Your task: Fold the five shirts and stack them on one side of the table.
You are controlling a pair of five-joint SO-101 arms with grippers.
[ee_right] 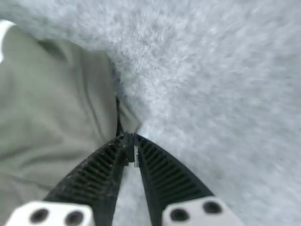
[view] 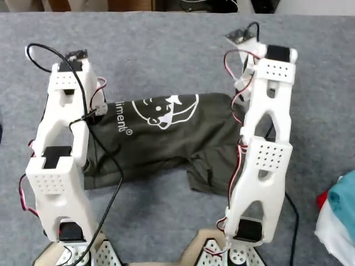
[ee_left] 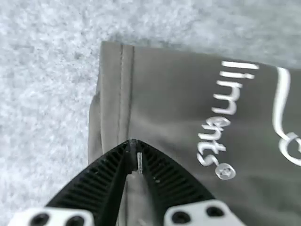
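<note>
Since both ends must lift together for a fold, the left gripper (ee_left: pixel 133 149) and right gripper (ee_right: pixel 128 143) each hover, shut but empty, near one end of the green shirt (view: pixel 166 141), lying mid-table (view: pixel 166 50).

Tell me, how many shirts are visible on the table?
4. An olive shirt lies spread in the middle; teal, red and white ones sit piled at the right edge, cut off, so another may be hidden.
</note>
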